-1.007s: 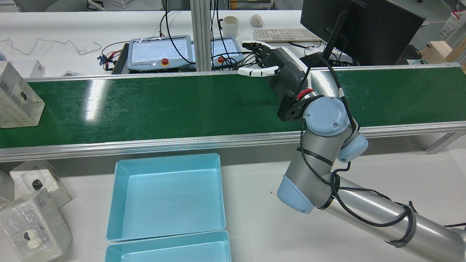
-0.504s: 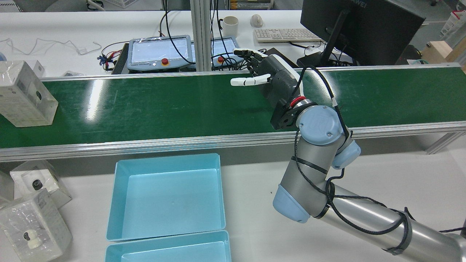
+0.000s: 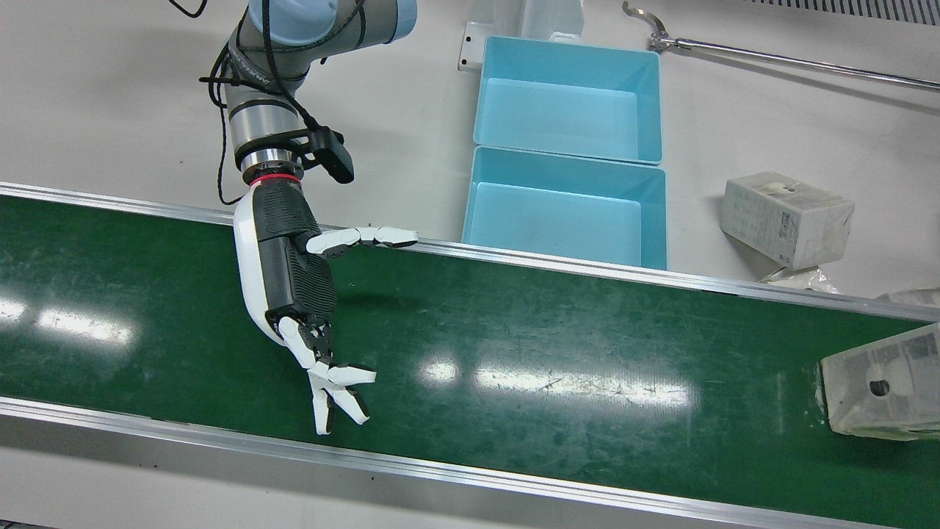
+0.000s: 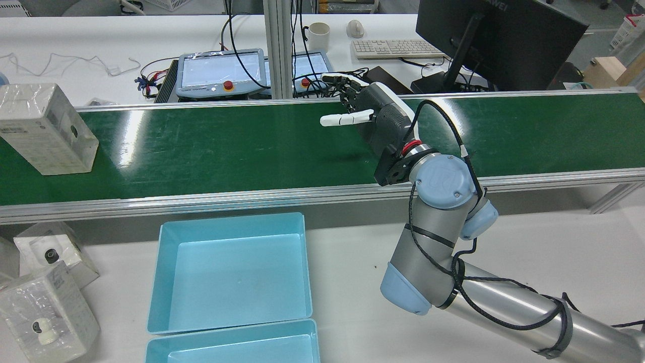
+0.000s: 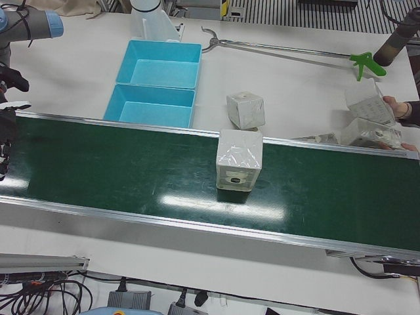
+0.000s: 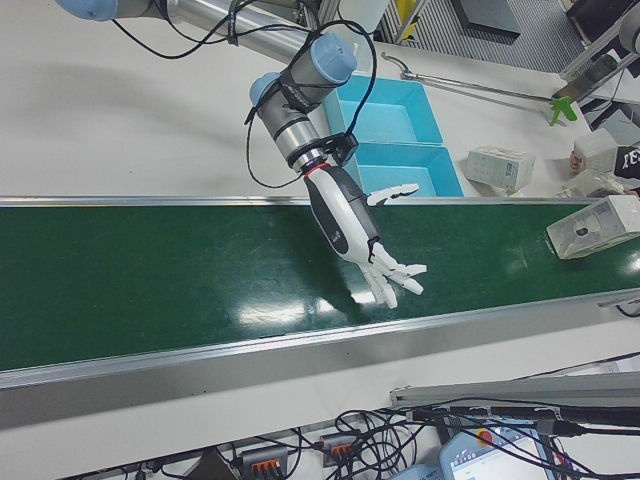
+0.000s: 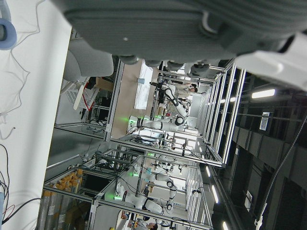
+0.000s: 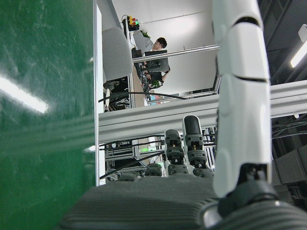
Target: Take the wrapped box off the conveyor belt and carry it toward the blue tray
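The wrapped box (image 4: 48,128), white under clear film, stands upright on the green conveyor belt (image 4: 242,146) at its left end in the rear view. It also shows in the front view as the wrapped box (image 3: 881,382) at the right edge. My right hand (image 4: 375,116) hovers open over the belt's middle, fingers spread, far from the box. From the front, the right hand (image 3: 294,286) holds nothing. The blue tray (image 4: 232,282) lies on the table beside the belt. My left hand appears only as a palm edge in its own view.
A second blue tray (image 4: 232,348) adjoins the first. More wrapped boxes (image 4: 45,312) lie on the table at the left. A person's hand (image 5: 394,105) handles boxes beside the belt. A reacher tool (image 5: 289,49) lies beside the trays.
The wrapped box has ridden the belt to the right, further into the rear view. My right hand has shifted a little left and lower over the belt, still open.
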Controlling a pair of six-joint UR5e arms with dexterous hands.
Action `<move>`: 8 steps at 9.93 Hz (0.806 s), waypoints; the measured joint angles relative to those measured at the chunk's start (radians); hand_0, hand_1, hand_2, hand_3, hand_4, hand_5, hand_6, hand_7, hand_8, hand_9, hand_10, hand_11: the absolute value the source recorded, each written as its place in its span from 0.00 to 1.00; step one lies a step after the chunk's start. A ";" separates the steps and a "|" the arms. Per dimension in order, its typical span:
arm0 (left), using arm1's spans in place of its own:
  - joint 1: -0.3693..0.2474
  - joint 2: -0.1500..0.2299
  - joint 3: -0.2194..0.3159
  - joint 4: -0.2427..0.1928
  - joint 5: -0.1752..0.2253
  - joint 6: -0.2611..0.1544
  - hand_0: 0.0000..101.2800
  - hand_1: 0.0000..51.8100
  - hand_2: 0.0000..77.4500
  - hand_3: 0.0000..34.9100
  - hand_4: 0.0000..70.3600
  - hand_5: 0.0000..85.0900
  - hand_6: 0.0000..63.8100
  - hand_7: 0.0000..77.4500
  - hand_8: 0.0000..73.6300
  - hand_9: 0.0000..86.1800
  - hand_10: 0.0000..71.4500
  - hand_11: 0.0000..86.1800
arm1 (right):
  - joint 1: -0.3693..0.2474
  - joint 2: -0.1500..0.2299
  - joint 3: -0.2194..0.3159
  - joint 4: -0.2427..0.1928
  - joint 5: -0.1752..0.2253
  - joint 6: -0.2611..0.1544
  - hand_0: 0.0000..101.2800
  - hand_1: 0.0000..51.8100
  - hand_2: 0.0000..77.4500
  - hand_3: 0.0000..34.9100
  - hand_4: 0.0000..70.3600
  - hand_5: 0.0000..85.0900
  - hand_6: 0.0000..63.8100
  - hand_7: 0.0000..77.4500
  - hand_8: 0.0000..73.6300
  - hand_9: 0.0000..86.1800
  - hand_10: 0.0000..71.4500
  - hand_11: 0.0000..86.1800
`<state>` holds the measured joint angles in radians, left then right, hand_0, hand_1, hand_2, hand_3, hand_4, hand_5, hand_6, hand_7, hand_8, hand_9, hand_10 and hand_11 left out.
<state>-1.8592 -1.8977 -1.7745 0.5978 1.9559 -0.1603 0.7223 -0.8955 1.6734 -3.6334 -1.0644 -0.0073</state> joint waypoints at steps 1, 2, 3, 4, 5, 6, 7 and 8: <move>0.000 0.000 0.000 0.000 0.000 0.000 0.00 0.00 0.01 0.00 0.00 0.01 0.01 0.01 0.01 0.00 0.01 0.01 | 0.000 0.000 0.000 0.001 0.001 -0.001 0.49 0.31 0.13 0.01 0.17 0.32 0.09 0.09 0.01 0.03 0.00 0.01; 0.000 0.000 0.000 0.000 0.000 0.000 0.00 0.00 0.01 0.00 0.00 0.01 0.01 0.01 0.01 0.00 0.01 0.01 | 0.000 0.000 0.000 0.001 0.001 -0.001 0.49 0.31 0.13 0.01 0.17 0.32 0.09 0.09 0.01 0.03 0.00 0.01; 0.000 0.000 0.000 0.000 0.000 0.000 0.00 0.00 0.01 0.00 0.00 0.01 0.01 0.01 0.01 0.00 0.01 0.01 | 0.000 -0.001 0.000 0.001 0.001 -0.001 0.48 0.31 0.13 0.01 0.17 0.32 0.09 0.09 0.01 0.04 0.00 0.01; 0.000 0.000 0.000 0.000 0.000 0.000 0.00 0.00 0.01 0.00 0.00 0.01 0.01 0.01 0.01 0.00 0.01 0.01 | 0.000 -0.001 0.000 0.001 0.001 0.000 0.48 0.31 0.13 0.01 0.17 0.32 0.09 0.09 0.01 0.04 0.00 0.01; 0.000 0.000 0.000 0.000 0.000 0.000 0.00 0.00 0.01 0.00 0.00 0.01 0.01 0.01 0.01 0.00 0.01 0.01 | 0.000 -0.002 0.000 0.001 0.001 0.001 0.48 0.31 0.13 0.01 0.17 0.32 0.09 0.08 0.01 0.04 0.00 0.01; 0.000 0.000 0.000 0.000 0.000 0.000 0.00 0.00 0.01 0.00 0.00 0.01 0.01 0.01 0.01 0.00 0.01 0.01 | 0.000 -0.002 0.000 0.001 0.001 0.001 0.48 0.31 0.15 0.01 0.16 0.31 0.09 0.08 0.01 0.04 0.00 0.01; 0.000 0.000 0.000 0.000 0.000 0.000 0.00 0.00 0.01 0.00 0.00 0.01 0.01 0.01 0.01 0.00 0.01 0.01 | 0.000 -0.002 0.000 0.001 0.001 0.001 0.48 0.31 0.15 0.01 0.16 0.31 0.09 0.08 0.01 0.04 0.00 0.01; 0.000 0.000 0.000 0.000 0.000 0.000 0.00 0.00 0.01 0.00 0.00 0.01 0.01 0.00 0.01 0.00 0.01 0.01 | 0.000 -0.002 0.000 0.001 0.001 0.001 0.48 0.31 0.15 0.04 0.16 0.31 0.09 0.08 0.01 0.04 0.00 0.01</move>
<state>-1.8591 -1.8977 -1.7745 0.5978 1.9559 -0.1603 0.7224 -0.8973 1.6736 -3.6321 -1.0630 -0.0062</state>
